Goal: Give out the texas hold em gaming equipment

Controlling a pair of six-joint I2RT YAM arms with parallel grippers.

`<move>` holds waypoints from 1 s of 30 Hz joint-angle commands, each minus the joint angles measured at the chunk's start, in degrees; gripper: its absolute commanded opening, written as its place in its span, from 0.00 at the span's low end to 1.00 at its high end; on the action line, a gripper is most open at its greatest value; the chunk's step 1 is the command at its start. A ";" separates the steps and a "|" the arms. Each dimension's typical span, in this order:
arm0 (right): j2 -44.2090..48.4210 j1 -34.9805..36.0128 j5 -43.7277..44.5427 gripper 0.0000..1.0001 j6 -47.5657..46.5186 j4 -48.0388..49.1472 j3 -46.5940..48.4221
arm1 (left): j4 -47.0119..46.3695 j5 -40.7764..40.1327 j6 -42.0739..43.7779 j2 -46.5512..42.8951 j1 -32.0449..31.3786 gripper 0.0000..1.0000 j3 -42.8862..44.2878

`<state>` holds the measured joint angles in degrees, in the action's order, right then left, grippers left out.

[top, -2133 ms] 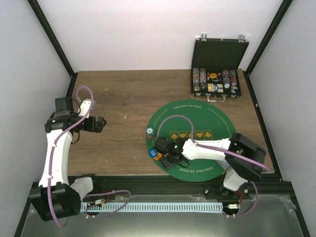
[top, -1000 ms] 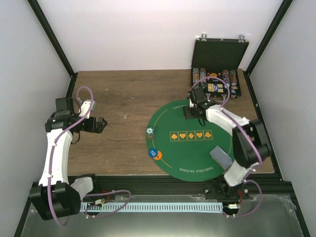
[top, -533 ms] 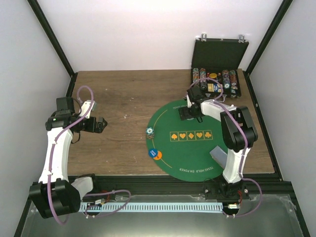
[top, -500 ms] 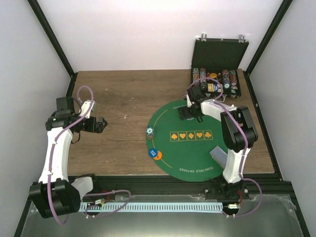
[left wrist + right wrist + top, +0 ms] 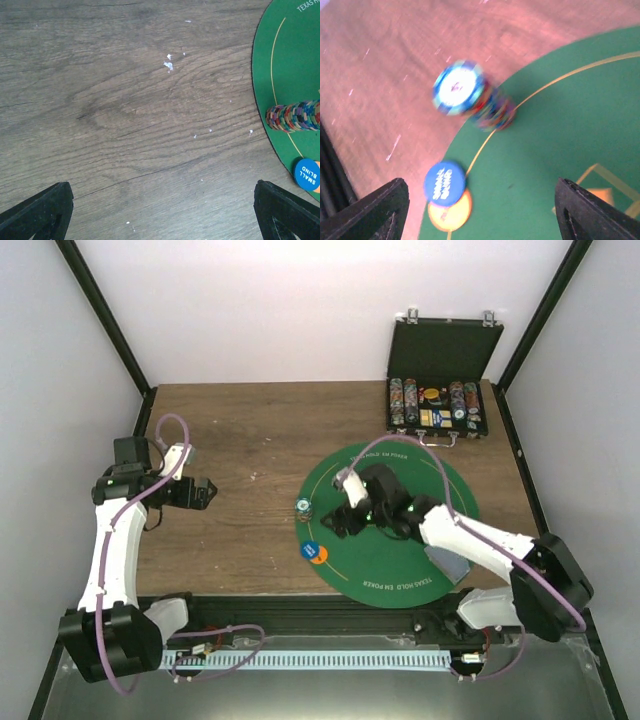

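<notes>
- My left gripper [image 5: 161, 200] has its fingers [image 5: 42, 212] set wide apart, with nothing between them. Only the bare wooden table [image 5: 125, 100] lies below.
- This gripper hangs over the left part of the table. It points toward the green mat [image 5: 440, 490] and is well apart from its rim.
- My right gripper [image 5: 480, 200] also has its fingers spread. The gap holds nothing and green felt shows beneath it.
- In the overhead view my right arm reaches across the mat from the near right. Its gripper sits over the left part of the mat, near the chips.
- The chip stack [image 5: 470, 97] stands upright on the mat just inside its left rim. It is a multicoloured column with a blue-and-white chip on top. It is blurred in my right wrist view and lies ahead of my right fingertips, not touching them.
- The blue disc [image 5: 445, 182] is printed SMALL BLIND and lies at the mat's rim, nearer to me than the stack. It overlaps the orange disc [image 5: 451, 212] and rests on top of it.
- The card pile [image 5: 447, 562] shows grey-blue backs and lies on the near right part of the mat. My right arm partly covers it, so I cannot tell how many cards it holds.
- The black case [image 5: 437, 405] stands on the far right of the table, beyond the mat. Its lid is raised and rows of chips are visible inside.
</notes>
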<state>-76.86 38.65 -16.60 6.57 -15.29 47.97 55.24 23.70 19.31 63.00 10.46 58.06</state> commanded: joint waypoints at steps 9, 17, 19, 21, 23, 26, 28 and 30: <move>4.89 16.94 8.62 0.76 -3.49 28.93 -19.76 | 0.57 1.35 -0.59 -0.41 -0.16 1.00 1.18; -7.74 19.79 9.02 0.86 -11.47 29.65 -14.59 | 0.57 1.86 -0.41 -0.49 -0.18 1.00 1.15; -9.96 19.79 9.00 0.87 -13.03 28.70 -12.77 | 0.58 1.80 -0.36 -0.43 -0.17 1.00 1.19; -11.66 19.79 8.91 0.87 -13.93 28.01 -11.18 | 0.57 1.90 -0.34 -0.51 -0.18 0.99 1.18; -13.16 19.79 8.64 0.87 -14.73 27.89 -10.00 | 0.59 2.04 -0.36 -0.41 -0.18 0.99 1.18; -15.85 19.79 8.77 0.84 -15.46 27.41 -8.91 | 0.57 2.04 -0.41 -0.13 -0.16 1.00 1.18; -17.36 19.75 8.95 0.82 -15.70 26.29 -8.10 | 0.61 1.92 -0.39 0.18 -0.17 0.99 1.19; -18.47 19.88 8.40 0.80 -15.79 25.72 -7.66 | 0.59 1.91 -0.38 0.28 -0.17 1.00 1.15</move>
<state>-93.06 58.00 -8.43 -7.49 11.97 38.15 55.27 24.73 19.27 63.00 10.46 58.06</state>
